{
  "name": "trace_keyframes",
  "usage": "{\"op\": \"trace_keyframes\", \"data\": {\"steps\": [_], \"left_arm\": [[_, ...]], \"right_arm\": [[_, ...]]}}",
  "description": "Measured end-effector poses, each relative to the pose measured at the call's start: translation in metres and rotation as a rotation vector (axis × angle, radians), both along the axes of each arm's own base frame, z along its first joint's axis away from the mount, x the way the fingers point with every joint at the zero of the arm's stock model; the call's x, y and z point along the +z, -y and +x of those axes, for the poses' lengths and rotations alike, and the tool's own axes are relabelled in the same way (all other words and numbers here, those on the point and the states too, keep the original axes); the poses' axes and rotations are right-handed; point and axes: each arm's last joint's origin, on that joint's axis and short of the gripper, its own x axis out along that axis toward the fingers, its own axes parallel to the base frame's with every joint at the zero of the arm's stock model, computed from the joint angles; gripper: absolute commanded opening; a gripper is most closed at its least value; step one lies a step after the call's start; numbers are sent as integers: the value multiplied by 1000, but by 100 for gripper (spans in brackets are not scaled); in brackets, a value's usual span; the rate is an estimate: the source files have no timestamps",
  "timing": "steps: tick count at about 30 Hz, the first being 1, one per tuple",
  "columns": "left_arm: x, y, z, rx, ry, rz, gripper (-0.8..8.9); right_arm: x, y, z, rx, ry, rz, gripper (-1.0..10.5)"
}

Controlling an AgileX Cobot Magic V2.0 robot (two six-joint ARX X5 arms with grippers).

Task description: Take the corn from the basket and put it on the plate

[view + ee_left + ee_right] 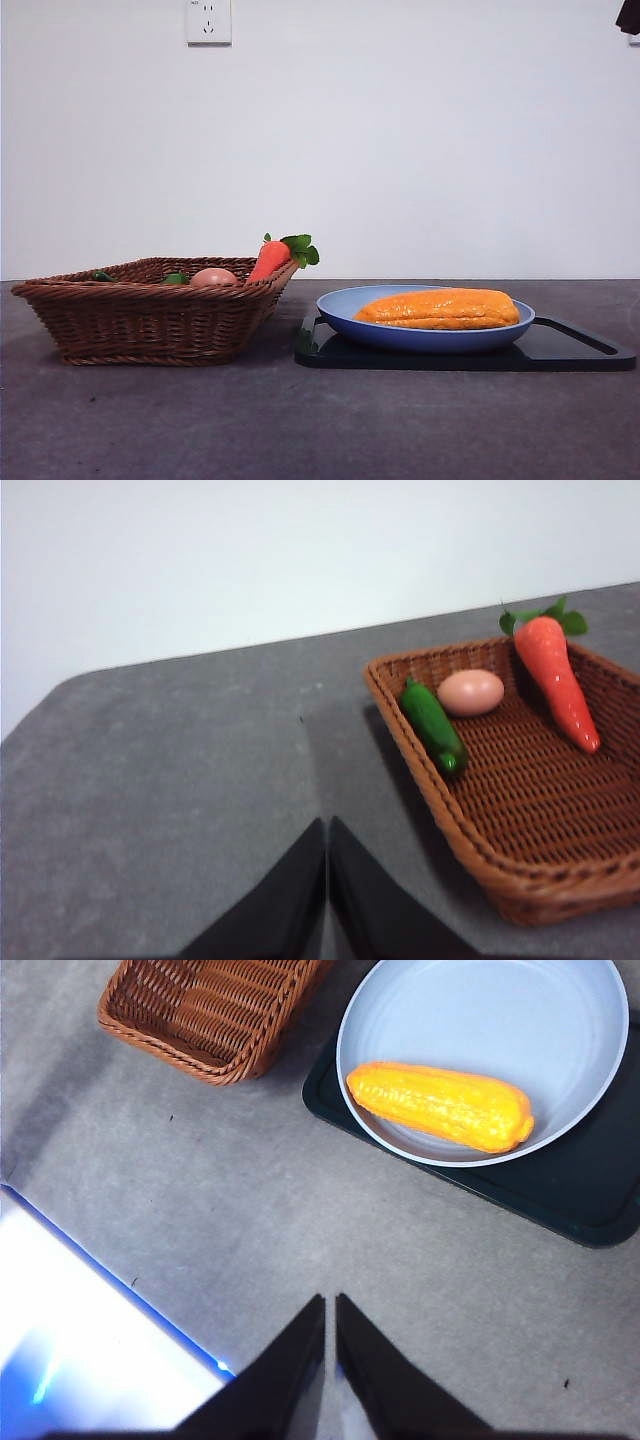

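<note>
The orange-yellow corn [440, 309] [440, 1105] lies lengthwise in the light-blue plate [345, 307] [480, 1010], which rests on a flat black tray [560, 350] [590, 1200]. The brown wicker basket [140, 320] [530, 810] [210, 1010] stands to the left of the plate. My left gripper [327, 830] is shut, over bare table beside the basket. High above the table in front of the plate hangs my right gripper [330, 1305], also shut and holding nothing. One arm shows only as a dark tip [629, 15] at the top right corner of the front view.
In the basket lie a carrot with green leaves [272, 258] [558, 680], a pinkish egg [213, 277] [470, 692] and a green vegetable [433, 725]. A bright white-blue surface [80, 1320] borders the table edge under the right arm.
</note>
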Motion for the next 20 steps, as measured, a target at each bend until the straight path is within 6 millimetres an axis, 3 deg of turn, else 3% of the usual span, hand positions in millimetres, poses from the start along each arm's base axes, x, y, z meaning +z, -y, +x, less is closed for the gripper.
{"op": "trace_keyframes", "data": {"steps": [8,20], "left_arm": [[-11,1,-7,11,-84,-17,6],[-12,1,-8,16,-98,-46,7]], "right_arm": [[0,0,0,0,0,0,3],[0,0,0,0,0,0,3]]}}
